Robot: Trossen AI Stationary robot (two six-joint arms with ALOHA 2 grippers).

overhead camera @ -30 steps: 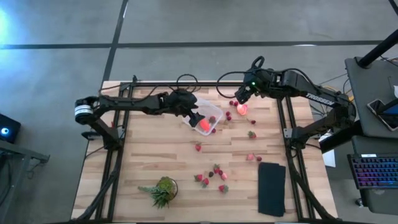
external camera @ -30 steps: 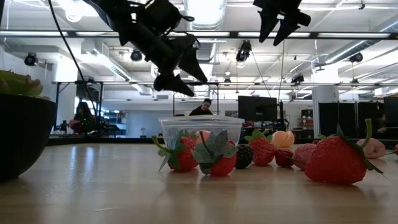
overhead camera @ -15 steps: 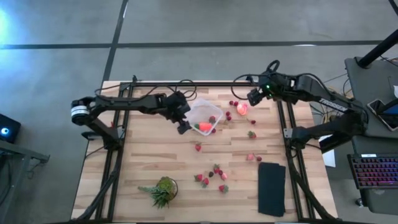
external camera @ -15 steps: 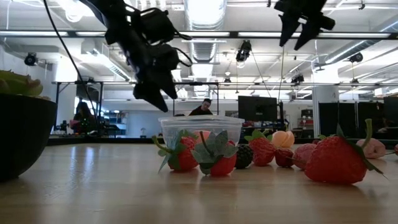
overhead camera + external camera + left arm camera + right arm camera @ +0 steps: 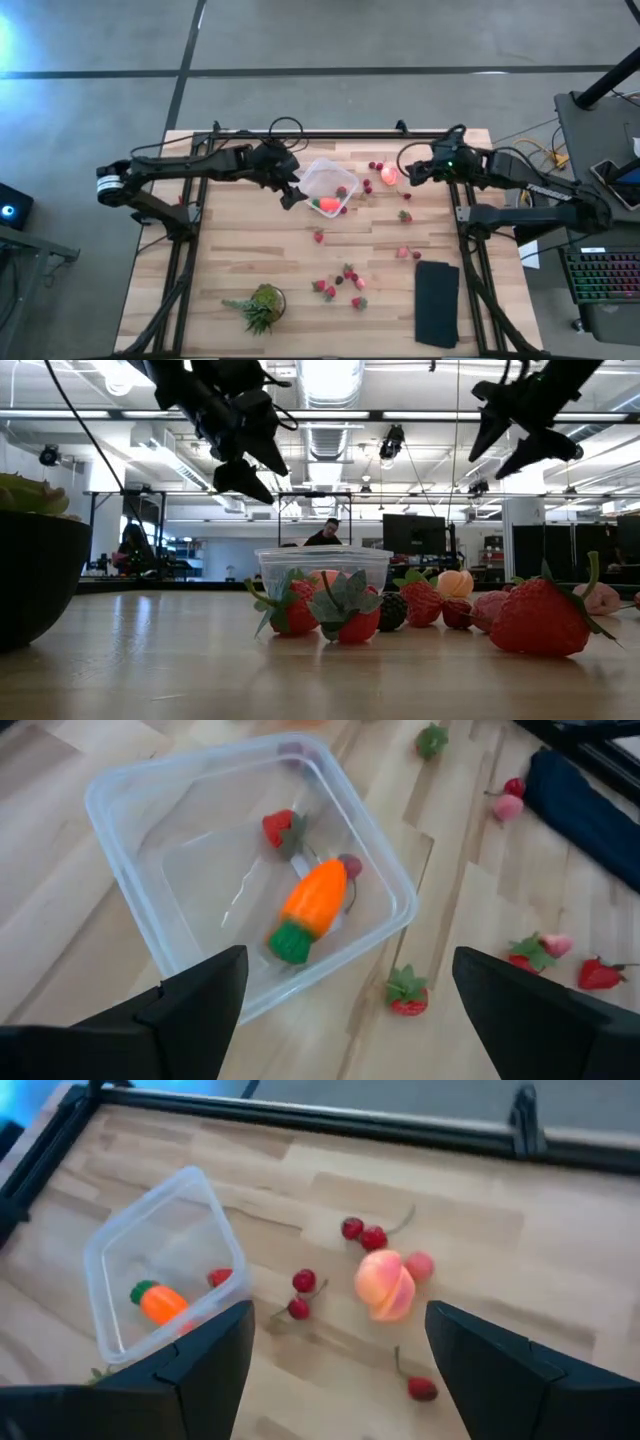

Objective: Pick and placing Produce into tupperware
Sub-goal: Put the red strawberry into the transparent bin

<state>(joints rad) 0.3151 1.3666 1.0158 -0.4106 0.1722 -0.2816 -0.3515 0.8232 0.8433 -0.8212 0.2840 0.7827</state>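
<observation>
The clear tupperware (image 5: 328, 184) stands on the wooden table, far of centre. In it lie an orange carrot (image 5: 312, 906) and a strawberry (image 5: 281, 828). My left gripper (image 5: 291, 195) hangs open above the table, just left of the tub, with nothing between its fingers. The pink-orange round fruit (image 5: 389, 176) rests on the table right of the tub, with small red pieces (image 5: 361, 1232) beside it. My right gripper (image 5: 411, 172) hangs open in the air, right of that fruit. Both grippers stay high in the low view, the left gripper (image 5: 243, 458) and the right gripper (image 5: 522, 438).
Loose strawberries lie scattered over the table's middle (image 5: 318, 237), right (image 5: 405, 215) and near part (image 5: 341, 284). A spiky potted plant (image 5: 260, 306) stands near the front left. A flat black pad (image 5: 437, 301) lies at the front right.
My left gripper has drawn back from above the tub toward the table's left edge and risen a little, staying open. My right gripper has pulled away from the round fruit toward the table's right edge, sinking and rolling, still open. The produce has kept still.
</observation>
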